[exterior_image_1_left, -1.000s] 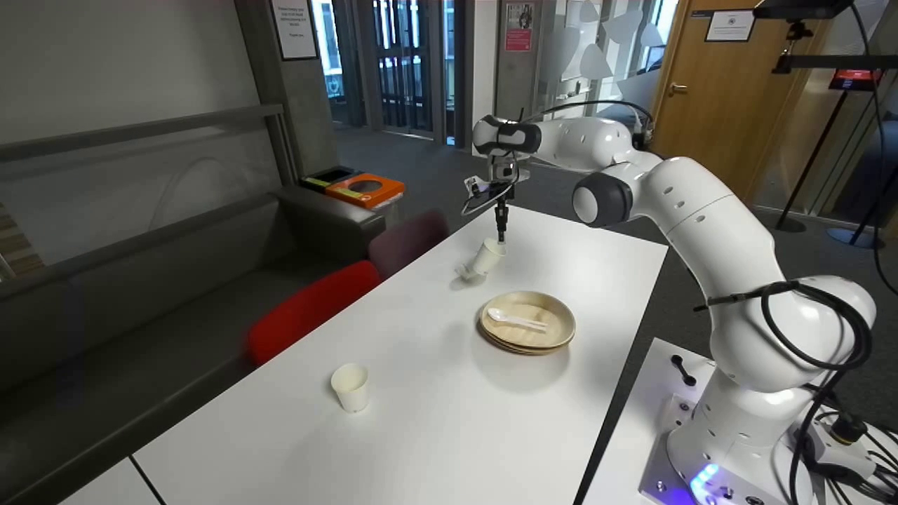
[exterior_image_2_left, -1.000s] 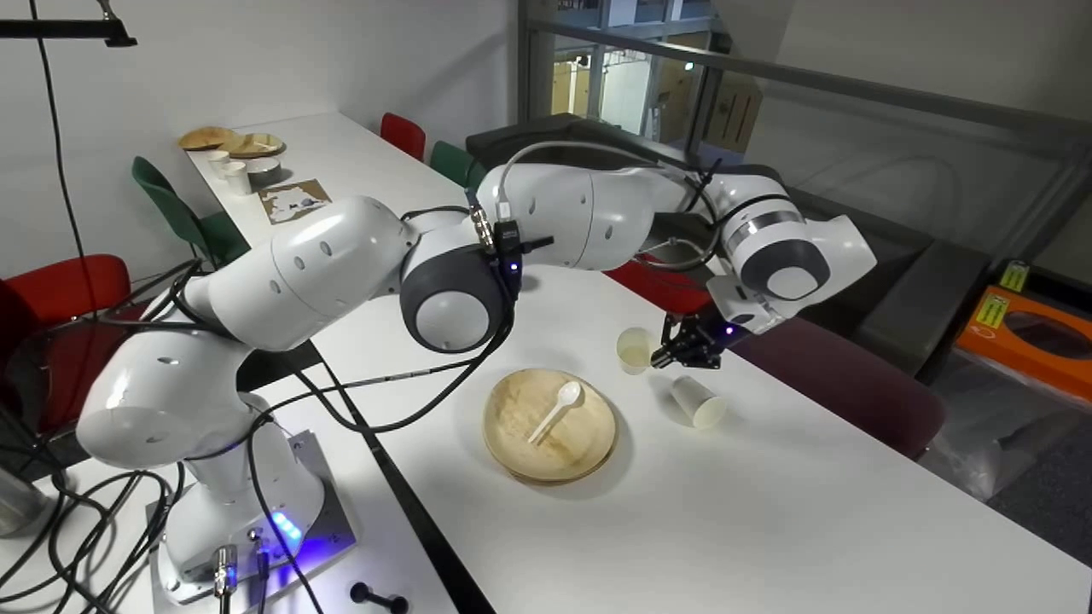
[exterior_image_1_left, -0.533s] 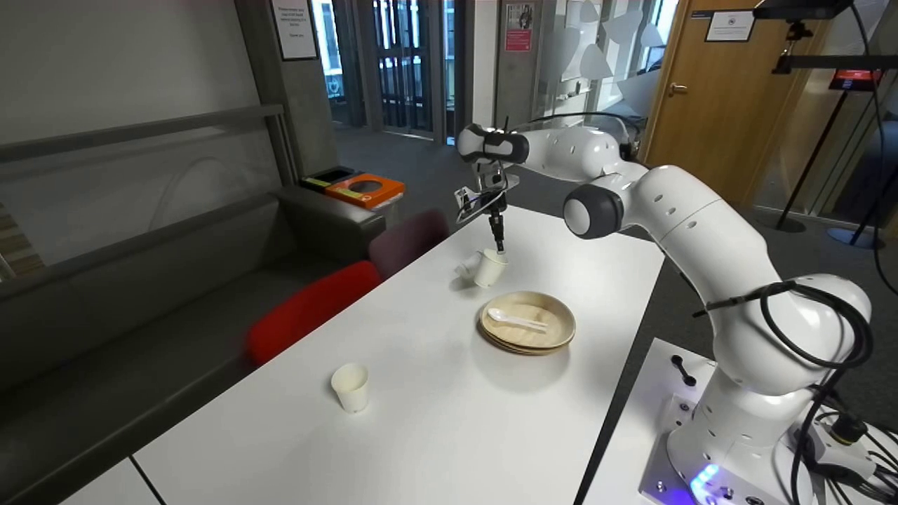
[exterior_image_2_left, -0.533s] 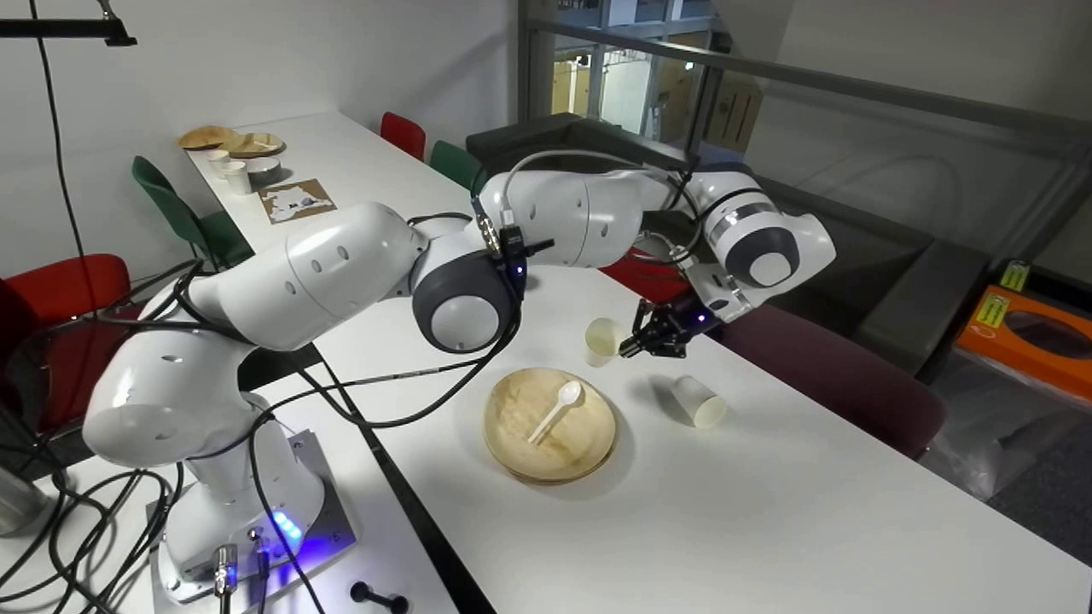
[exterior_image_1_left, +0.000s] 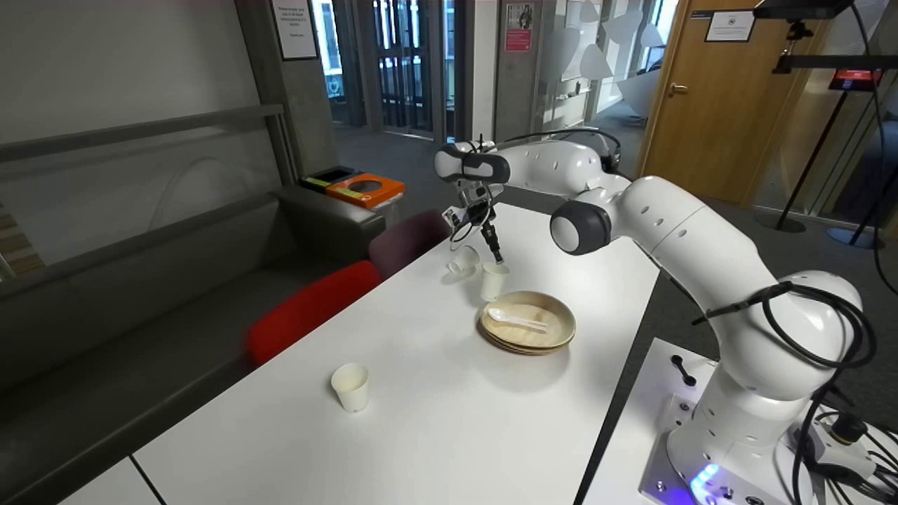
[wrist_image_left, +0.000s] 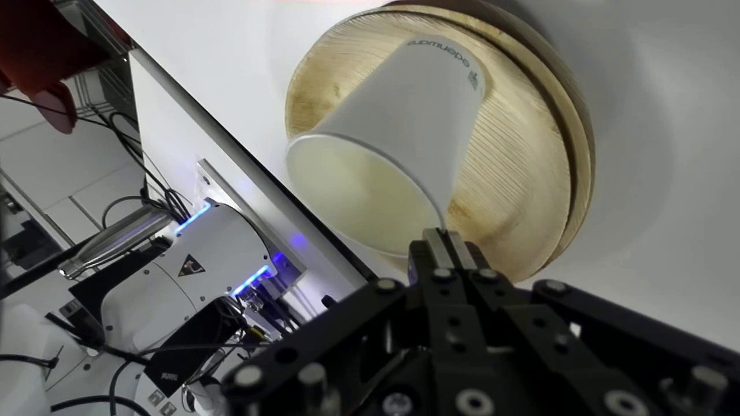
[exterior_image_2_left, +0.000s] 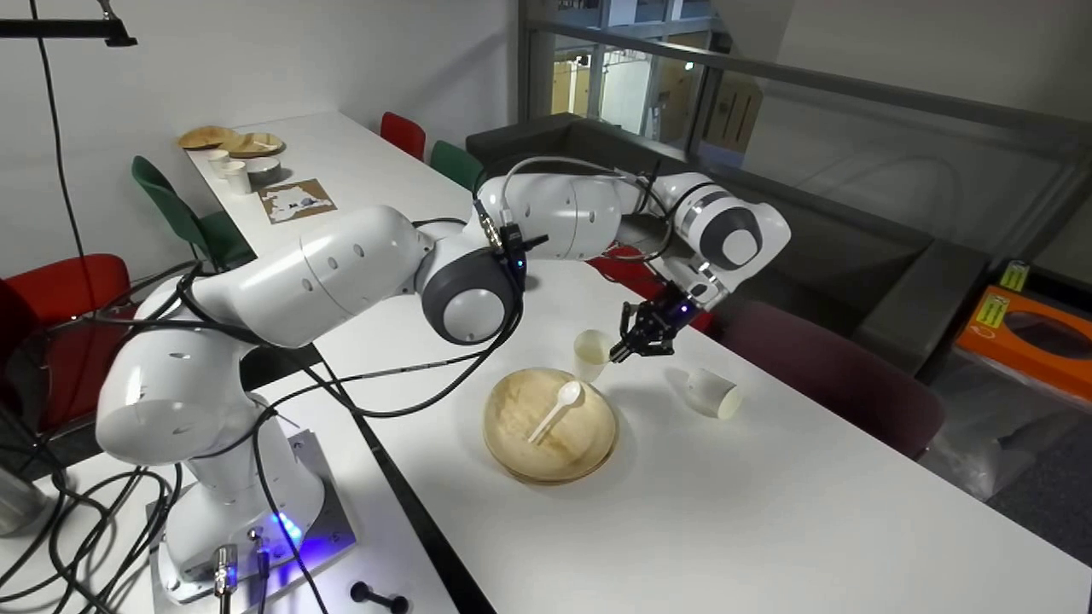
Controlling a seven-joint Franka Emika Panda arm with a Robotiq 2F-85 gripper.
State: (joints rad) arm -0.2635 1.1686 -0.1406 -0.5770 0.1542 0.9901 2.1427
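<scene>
My gripper [exterior_image_1_left: 499,261] is shut on the rim of a white paper cup [exterior_image_1_left: 494,284], which hangs nearly upright beside the plates. Whether its base touches the table cannot be told. In the wrist view, the fingertips [wrist_image_left: 444,234] pinch the rim of the cup [wrist_image_left: 404,110], whose mouth faces the camera. A second white cup [exterior_image_2_left: 713,393] lies on its side behind the gripper. A stack of round wooden plates [exterior_image_2_left: 516,418] bears a white spoon [exterior_image_2_left: 556,409] and a thin utensil beside it. In the wrist view the held cup covers part of the plates [wrist_image_left: 520,173] and hides the cutlery.
A third white cup [exterior_image_1_left: 350,388] stands upright on the white table [exterior_image_1_left: 421,435]. A red chair [exterior_image_1_left: 316,308] and a maroon chair [exterior_image_1_left: 410,238] line the table's far side, by a dark sofa [exterior_image_1_left: 175,308]. Another table [exterior_image_2_left: 367,145] holds plates, cups and a bowl.
My gripper has carried the held cup toward the plates and lower, and the cup has become more upright. The lying cup has shifted slightly away from the plates.
</scene>
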